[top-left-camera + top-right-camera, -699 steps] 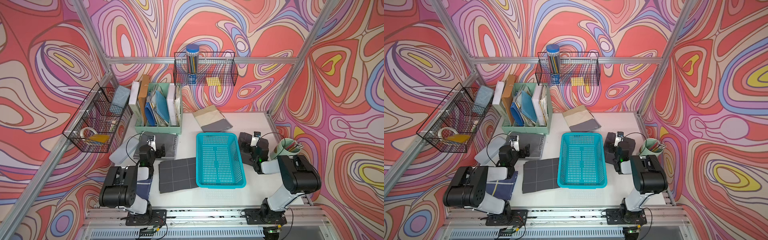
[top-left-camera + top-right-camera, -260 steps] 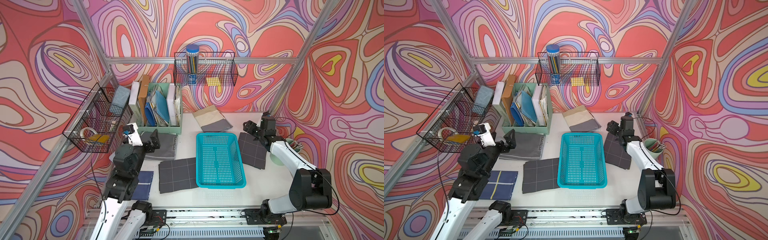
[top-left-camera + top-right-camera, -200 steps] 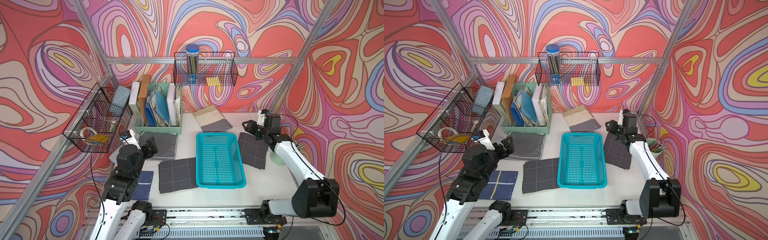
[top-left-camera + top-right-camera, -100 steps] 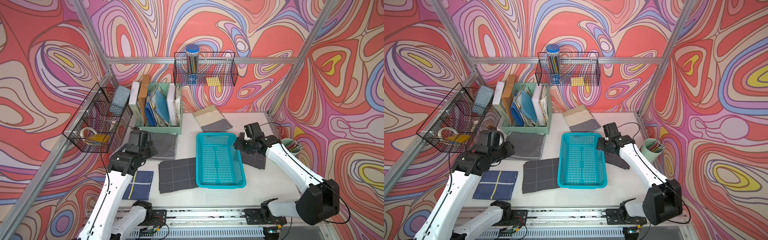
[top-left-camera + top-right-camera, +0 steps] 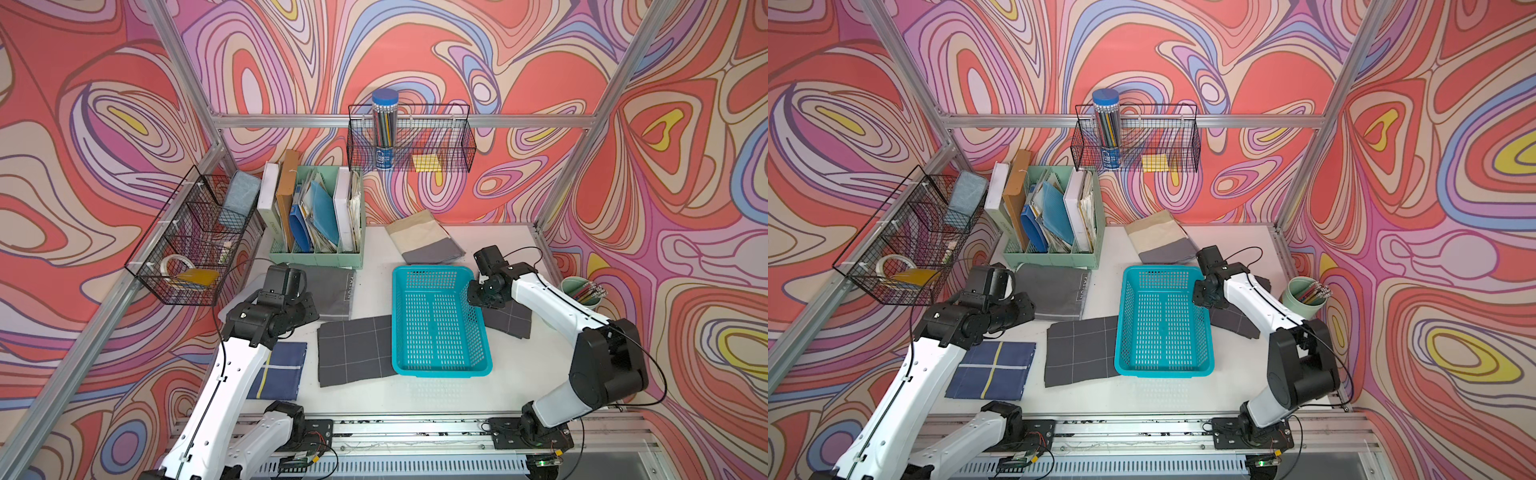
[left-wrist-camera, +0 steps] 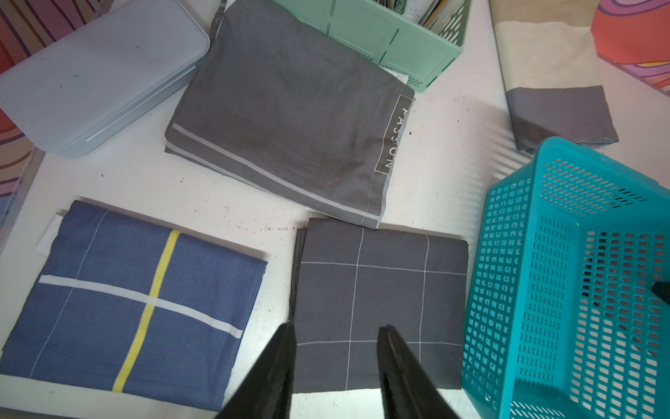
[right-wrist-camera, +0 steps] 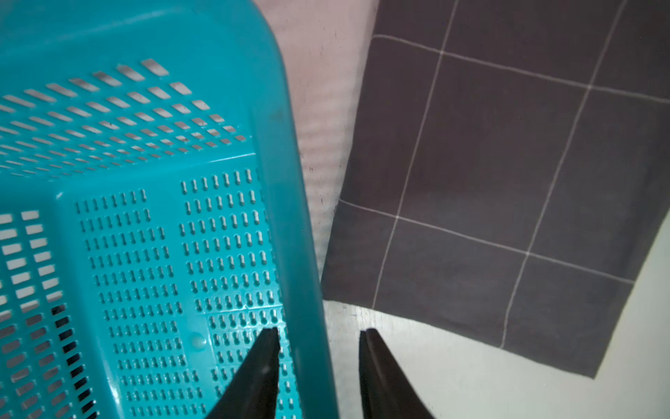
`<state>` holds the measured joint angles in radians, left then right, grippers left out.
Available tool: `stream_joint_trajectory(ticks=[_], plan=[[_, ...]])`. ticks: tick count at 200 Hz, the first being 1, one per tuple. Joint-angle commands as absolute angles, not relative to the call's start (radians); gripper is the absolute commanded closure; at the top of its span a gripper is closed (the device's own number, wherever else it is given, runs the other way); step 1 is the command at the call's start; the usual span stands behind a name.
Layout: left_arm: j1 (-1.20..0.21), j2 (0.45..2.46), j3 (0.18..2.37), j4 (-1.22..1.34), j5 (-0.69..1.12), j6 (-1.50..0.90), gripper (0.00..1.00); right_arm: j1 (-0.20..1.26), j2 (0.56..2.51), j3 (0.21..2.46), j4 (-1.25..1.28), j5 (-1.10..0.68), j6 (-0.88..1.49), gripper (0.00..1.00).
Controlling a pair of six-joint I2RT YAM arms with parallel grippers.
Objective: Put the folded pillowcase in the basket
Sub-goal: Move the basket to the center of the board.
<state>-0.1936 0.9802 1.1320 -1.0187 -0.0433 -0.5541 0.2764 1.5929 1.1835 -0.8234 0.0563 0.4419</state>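
- While both arms hang over the white surface [image 5: 374,282], five folded pillowcases lie flat on it, all outside the basket [image 5: 440,369]; can't tell which one is the target.
- basket: turquoise plastic, rectangular, slotted walls and floor, rolled rim, upright mid-surface.
- grey pillowcase [image 6: 290,119]: pale stripe along one edge, woven tab [image 6: 393,138] reads "PASSION"; in front of the mint file organiser [image 5: 318,257].
- grid pillowcase [image 5: 353,353]: charcoal, thin white lines, edge hard against the basket's left wall.
- second grid pillowcase [image 5: 511,322]: same print, just right of the basket.
- navy pillowcase [image 5: 990,370]: crossed yellow and white stripes, front left.
- beige-grey pillowcase [image 5: 424,241]: behind the basket.
- left pincer [image 6: 337,326]: jaws apart, nothing between; from the wrist its fingertips frame the grid pillowcase, not touching.
- right pincer [image 7: 319,329]: jaws apart, astride the basket's right wall near the far corner, one finger inside, one outside; no squeeze visible.
- pencil tube [image 5: 385,124]: blue label, print too small to read.
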Motion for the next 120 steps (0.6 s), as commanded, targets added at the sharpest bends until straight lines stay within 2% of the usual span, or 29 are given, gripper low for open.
stream_joint_trajectory(ticks=[1,5,26,66,120], plan=[[-0.189,0.977,1.136,-1.028,-0.040,-0.526,0.57,0.276,1.623,1.232,-0.824,0.051,0.419,0.94],[-0.189,0.978,1.135,-1.027,-0.041,-0.526,0.57,0.276,1.627,1.233,-0.820,0.045,0.417,1.00],[-0.188,0.988,1.139,-1.031,-0.027,-0.522,0.56,0.275,1.650,1.242,-0.817,0.049,0.411,1.00],[-0.189,1.010,1.139,-1.018,-0.009,-0.516,0.56,0.259,1.723,1.328,-0.852,0.219,0.309,1.00],[-0.189,1.025,1.134,-1.006,0.000,-0.506,0.55,0.236,1.825,1.431,-0.846,0.202,0.279,1.00]])
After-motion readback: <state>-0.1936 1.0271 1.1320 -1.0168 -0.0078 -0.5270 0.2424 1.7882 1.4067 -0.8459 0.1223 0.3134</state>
